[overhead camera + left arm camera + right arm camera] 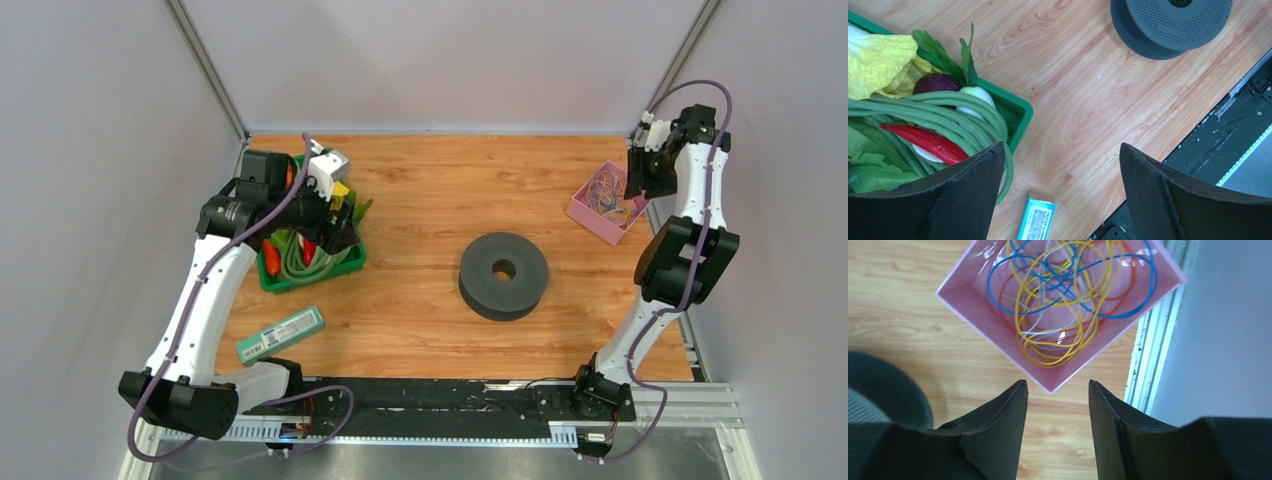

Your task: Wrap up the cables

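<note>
Cables [608, 195] lay heaped in the pink tray [600, 228] at the far right corner, with the right gripper [642, 188] over them. The spool [503, 275] sat mid-table, well apart. The left gripper [335, 215] hung over the green basket [310, 278].

Left wrist view: fingers spread wide, empty, long beans [948, 100] below.

Right wrist view: fingers part-open, holding nothing, near the tray's corner. The loops were tangled, so a pinch would likely drag several strands, or lift the light tray toward the table edge.
</note>
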{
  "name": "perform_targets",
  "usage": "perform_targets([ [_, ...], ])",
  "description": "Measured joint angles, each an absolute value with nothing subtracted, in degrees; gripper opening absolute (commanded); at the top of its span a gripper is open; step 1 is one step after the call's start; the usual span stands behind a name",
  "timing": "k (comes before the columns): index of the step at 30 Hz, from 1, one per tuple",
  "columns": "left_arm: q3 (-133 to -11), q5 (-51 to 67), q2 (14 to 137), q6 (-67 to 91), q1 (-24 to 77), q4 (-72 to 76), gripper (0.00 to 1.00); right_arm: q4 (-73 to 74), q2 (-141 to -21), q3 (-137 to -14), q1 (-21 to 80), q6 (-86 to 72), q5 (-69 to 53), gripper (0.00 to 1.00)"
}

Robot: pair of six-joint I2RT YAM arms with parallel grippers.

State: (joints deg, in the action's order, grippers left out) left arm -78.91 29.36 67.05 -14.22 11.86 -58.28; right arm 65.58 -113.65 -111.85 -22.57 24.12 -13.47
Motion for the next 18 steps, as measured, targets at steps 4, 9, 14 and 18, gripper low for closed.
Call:
perform_targets([
  [4, -78.9, 29.8, 67.6, -13.9, 12.1, -57.4, 0.92, 62.1, -114.8, -111.7, -22.6, 22.9, -10.5, 0.51],
  [9, -78.7, 29.8, 68.1, -13.8, 12.4, -56.9, 0.92, 59.0, -117.9, -111.7, -22.6, 21.8, -9.1, 0.52],
  [14, -77.9, 29.7, 68.5, -13.6, 12.4, -56.6, 0.92, 58.0, -120.3, -111.7, -22.6, 20.5, -9.1, 0.57],
  [18, -77.7, 29.7, 68.9, -13.5, 12.4, -56.3, 0.92, 56.8, -120.9, -111.6, -22.4, 19.7, -9.1, 0.57],
])
